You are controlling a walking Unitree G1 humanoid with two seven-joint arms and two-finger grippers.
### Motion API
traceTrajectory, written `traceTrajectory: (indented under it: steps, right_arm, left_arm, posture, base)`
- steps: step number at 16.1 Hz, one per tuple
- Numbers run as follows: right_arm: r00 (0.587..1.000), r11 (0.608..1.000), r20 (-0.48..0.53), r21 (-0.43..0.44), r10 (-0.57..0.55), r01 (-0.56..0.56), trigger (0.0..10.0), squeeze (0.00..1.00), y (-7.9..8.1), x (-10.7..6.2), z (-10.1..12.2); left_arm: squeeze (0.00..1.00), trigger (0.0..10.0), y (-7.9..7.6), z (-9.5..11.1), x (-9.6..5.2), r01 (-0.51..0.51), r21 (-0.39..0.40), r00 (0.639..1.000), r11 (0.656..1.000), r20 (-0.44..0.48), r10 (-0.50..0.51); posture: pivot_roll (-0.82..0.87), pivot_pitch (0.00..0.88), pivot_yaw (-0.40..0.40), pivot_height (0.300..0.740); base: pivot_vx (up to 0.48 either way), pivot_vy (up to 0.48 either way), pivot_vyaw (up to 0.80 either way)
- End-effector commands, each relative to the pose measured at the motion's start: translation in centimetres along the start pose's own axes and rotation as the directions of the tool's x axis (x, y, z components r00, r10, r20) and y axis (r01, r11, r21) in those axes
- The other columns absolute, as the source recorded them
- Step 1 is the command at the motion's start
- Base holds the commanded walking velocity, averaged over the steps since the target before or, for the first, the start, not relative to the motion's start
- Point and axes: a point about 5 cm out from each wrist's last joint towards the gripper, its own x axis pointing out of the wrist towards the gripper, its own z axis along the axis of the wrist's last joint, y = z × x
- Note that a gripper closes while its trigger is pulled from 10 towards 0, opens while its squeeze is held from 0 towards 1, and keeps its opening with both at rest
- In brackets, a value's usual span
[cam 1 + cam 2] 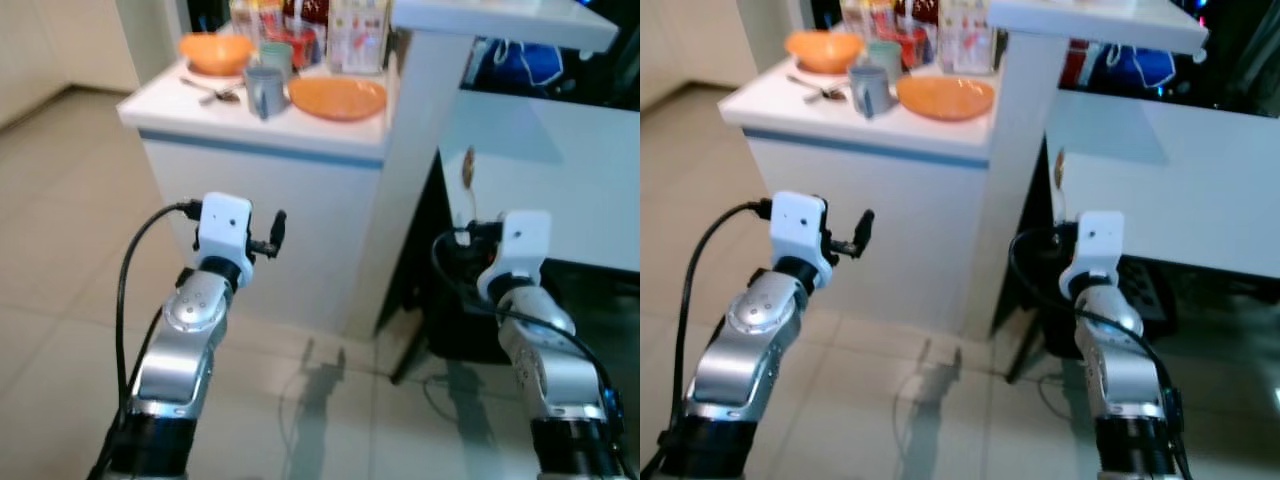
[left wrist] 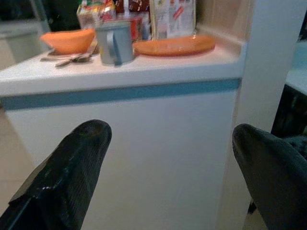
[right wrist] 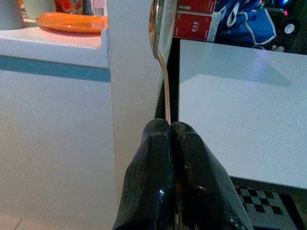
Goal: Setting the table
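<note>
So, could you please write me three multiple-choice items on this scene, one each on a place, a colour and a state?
1. Where is the mug?
A. on the floor
B. on the counter, left of the plate
C. in the left gripper

2. What colour is the bowl?
A. orange
B. green
C. black

3. What is the right gripper doing?
A. hanging open
B. holding the mug
C. shut on a spoon

Answers:
1 B: the mug stands on the white top between bowl and plate.
2 A: it matches the orange plate.
3 C: the spoon's handle rises from the closed jaws, while the left jaws stand wide apart with nothing between them.
</note>
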Motion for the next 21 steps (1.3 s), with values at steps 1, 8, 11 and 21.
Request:
traceTrajectory:
  steps: [1,8,11,21]
  right_arm:
    - [1.000,1.000,0.025,0.023,-0.005,0.005,3.4,0.00,-0.13,0.20,0.60]
    - [0.999,0.999,0.017,0.017,-0.035,0.035,10.0,0.00,-0.57,0.24,0.74]
    - [0.999,0.999,0.014,0.019,-0.040,0.039,10.0,0.00,-0.51,0.24,0.52]
    - [0.999,0.999,0.019,0.016,-0.031,0.030,10.0,0.00,-0.19,0.15,0.69]
  left_arm:
    - [0.00,10.0,0.07,0.36,0.06,-0.007,0.005,1.000,1.000,0.011,0.007]
    - [0.00,10.0,0.58,0.65,0.42,-0.023,-0.001,1.000,1.000,0.019,0.023]
    - [0.00,10.0,0.29,0.74,0.37,-0.017,-0.002,1.000,1.000,0.022,0.017]
    - [0.00,10.0,0.80,0.82,0.82,-0.036,0.003,0.999,0.999,0.022,0.036]
  posture:
    - [0.07,0.000,-0.031,0.740]
    - [0.06,0.000,-0.028,0.740]
    - [0.06,0.000,-0.027,0.740]
    - [0.05,0.000,-0.020,0.740]
  base:
    - [0.000,-0.337,0.00]
    - [0.000,-0.339,0.00]
    - [0.000,-0.340,0.00]
    - [0.000,-0.339,0.00]
